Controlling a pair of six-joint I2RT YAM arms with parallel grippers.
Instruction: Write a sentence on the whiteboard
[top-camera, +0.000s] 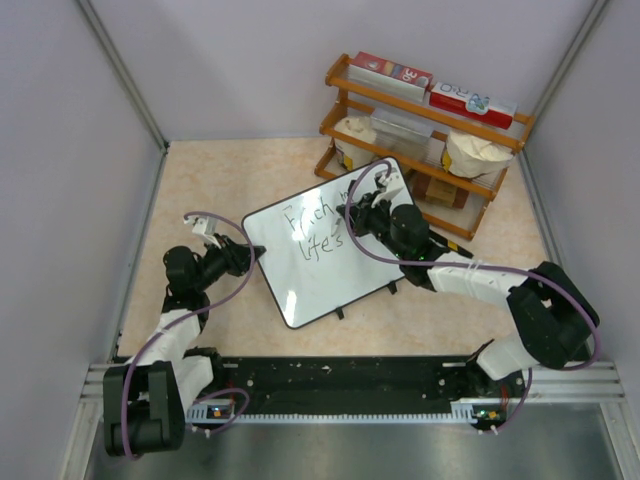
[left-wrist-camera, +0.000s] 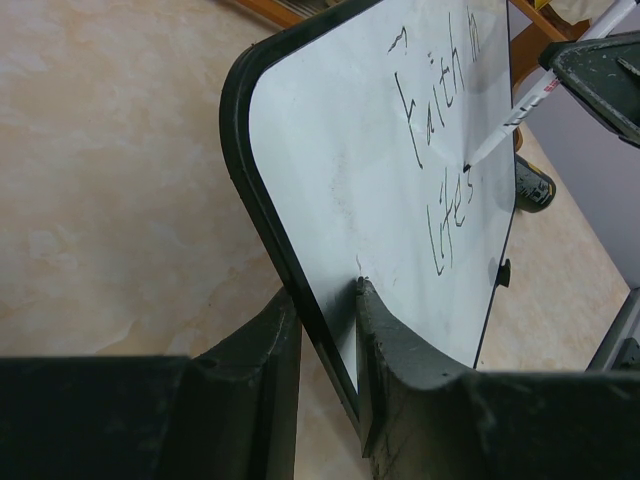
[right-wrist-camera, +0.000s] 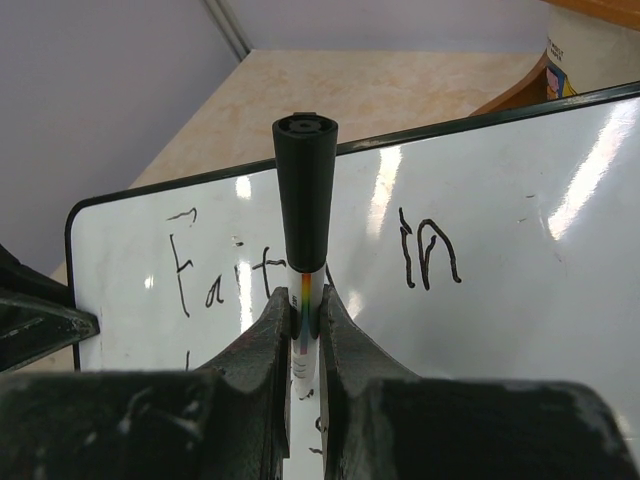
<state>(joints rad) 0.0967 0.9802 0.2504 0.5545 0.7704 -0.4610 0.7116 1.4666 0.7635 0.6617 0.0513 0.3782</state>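
The whiteboard (top-camera: 310, 285) lies tilted in the middle of the table, its left edge raised. My left gripper (top-camera: 252, 255) is shut on its black rim, one finger on each side in the left wrist view (left-wrist-camera: 325, 290). The sentence (top-camera: 318, 232) reads "Faith in" with "life's" below it. It also shows in the left wrist view (left-wrist-camera: 440, 130). My right gripper (top-camera: 352, 222) is shut on a white marker with a black cap (right-wrist-camera: 305, 200). The marker tip (left-wrist-camera: 470, 163) touches the board (left-wrist-camera: 340, 150) just above the s of "life's". The board (right-wrist-camera: 500, 300) fills the right wrist view behind the gripper (right-wrist-camera: 305, 310).
A wooden shelf rack (top-camera: 420, 140) with boxes and white bowls stands right behind the board at the back right. A small black cylinder (left-wrist-camera: 533, 185) lies on the table past the board's far edge. Grey walls close in the left, back and right sides.
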